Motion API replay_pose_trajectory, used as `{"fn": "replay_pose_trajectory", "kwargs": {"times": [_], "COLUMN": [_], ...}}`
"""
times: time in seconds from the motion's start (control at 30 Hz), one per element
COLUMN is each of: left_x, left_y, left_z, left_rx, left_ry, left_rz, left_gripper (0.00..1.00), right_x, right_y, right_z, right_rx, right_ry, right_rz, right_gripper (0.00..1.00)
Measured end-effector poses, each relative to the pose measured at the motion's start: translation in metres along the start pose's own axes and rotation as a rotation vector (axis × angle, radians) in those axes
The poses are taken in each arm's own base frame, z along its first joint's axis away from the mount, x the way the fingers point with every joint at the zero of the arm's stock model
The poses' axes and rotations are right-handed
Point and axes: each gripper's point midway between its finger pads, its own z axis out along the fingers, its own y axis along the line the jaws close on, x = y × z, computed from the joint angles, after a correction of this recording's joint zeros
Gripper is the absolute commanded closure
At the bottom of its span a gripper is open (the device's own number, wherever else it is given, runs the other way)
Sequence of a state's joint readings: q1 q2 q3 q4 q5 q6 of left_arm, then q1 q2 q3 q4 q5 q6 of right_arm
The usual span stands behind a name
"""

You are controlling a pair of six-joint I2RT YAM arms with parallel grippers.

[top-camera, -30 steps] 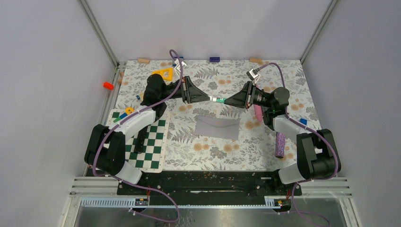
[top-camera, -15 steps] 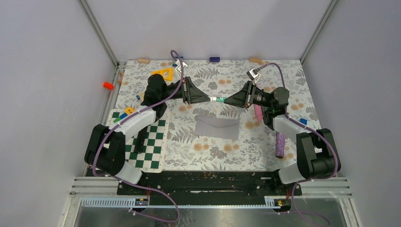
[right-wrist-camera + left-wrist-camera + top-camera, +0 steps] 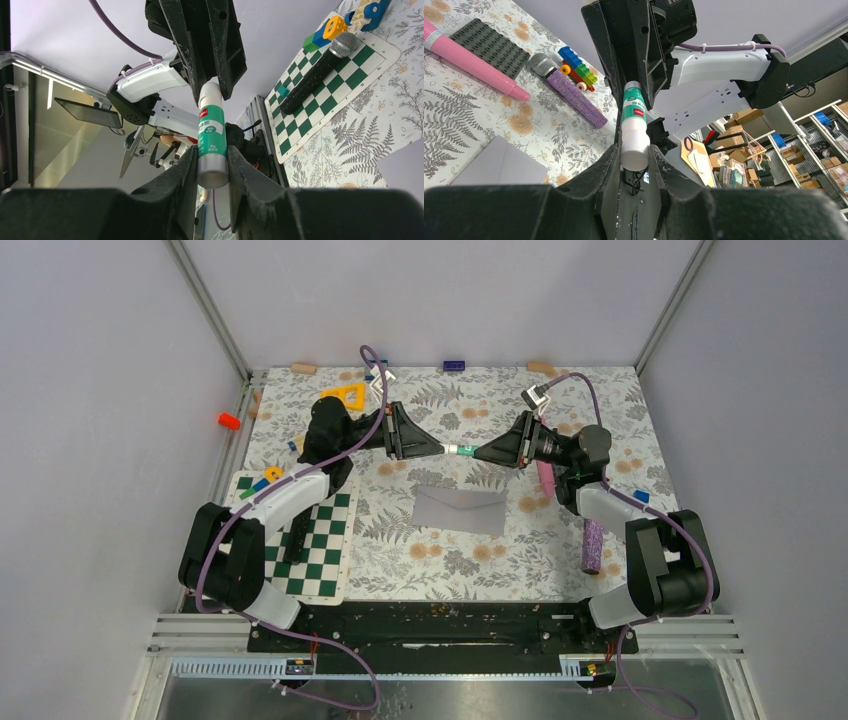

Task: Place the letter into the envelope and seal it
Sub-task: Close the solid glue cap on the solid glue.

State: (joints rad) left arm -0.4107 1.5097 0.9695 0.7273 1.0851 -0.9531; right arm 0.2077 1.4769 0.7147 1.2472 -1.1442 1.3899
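Top external: left gripper [image 3: 441,449] and right gripper [image 3: 481,453] are each pinching, fingers narrowly parted, one green-labelled white plastic glue stick [image 3: 461,451]. The flat grey paper envelope [image 3: 460,508] is lying below the fingers; the letter isn't showing. Sealing prep, it seems: uncapping is calling for a straight pull apart.

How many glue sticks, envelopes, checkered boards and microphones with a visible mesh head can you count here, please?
glue stick: 1
envelope: 1
checkered board: 1
microphones with a visible mesh head: 2, the purple microphone and the black microphone
total: 5
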Motion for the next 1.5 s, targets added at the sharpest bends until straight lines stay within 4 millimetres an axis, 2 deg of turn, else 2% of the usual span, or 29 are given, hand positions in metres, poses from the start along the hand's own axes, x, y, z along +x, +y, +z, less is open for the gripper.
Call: {"fn": "replay_pose_trajectory", "kwargs": {"times": [0.9,1.23,1.5], "left_x": [-0.0027,-0.005,-0.0035], "left_y": [0.0061,0.0009,0.0015], "left_z": [-0.0063,-0.0062,-0.0054], "left_rx": [-0.015,0.002,0.004], "left_ry": [-0.012,-0.022,-0.017], "left_rz": [0.007,0.001,0.003], "left_gripper": [1.0,1.0,1.0], "right_x": [0.0018,0.0019,0.0026], "right_y": [0.0053,-0.0014,0.0004], "right_z": [0.0023,0.0029,0.0036], "right_rx": [-0.022,-0.015,-0.022], "right_ry": [0.006,0.008,0.01], "right_rz": [0.003,0.02,0.016], "right_gripper": [0.89,0.89,0.89]}}
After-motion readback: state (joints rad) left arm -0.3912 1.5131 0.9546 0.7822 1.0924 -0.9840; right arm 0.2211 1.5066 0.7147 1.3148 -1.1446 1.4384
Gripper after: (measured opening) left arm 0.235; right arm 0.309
